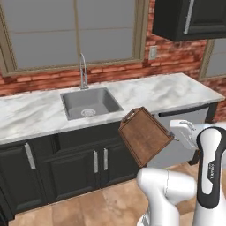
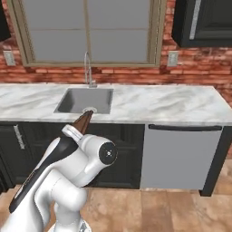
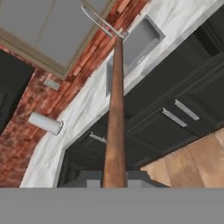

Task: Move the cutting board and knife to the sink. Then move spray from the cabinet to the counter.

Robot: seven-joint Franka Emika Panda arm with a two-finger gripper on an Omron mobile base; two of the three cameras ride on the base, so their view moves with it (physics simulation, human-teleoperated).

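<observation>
My gripper (image 1: 175, 136) is shut on the right edge of the reddish-brown cutting board (image 1: 144, 135). I hold the board tilted in the air in front of the dark lower cabinets, above counter height and to the right of the sink (image 1: 90, 103). The hand view shows the cutting board (image 3: 116, 109) edge-on, running up from my gripper (image 3: 115, 180) toward the sink (image 3: 133, 46) and its faucet. The board's tip (image 2: 83, 122) pokes up behind my arm. The dark upper cabinet (image 1: 190, 20) hangs closed at the top right. The knife and the spray are out of view.
The white marble counter (image 1: 167, 90) runs along the brick wall under a window. A chrome faucet (image 1: 83, 70) stands behind the basin. A grey dishwasher front (image 2: 179, 156) sits right of the sink cabinets. A paper towel roll (image 3: 45, 123) lies on the counter.
</observation>
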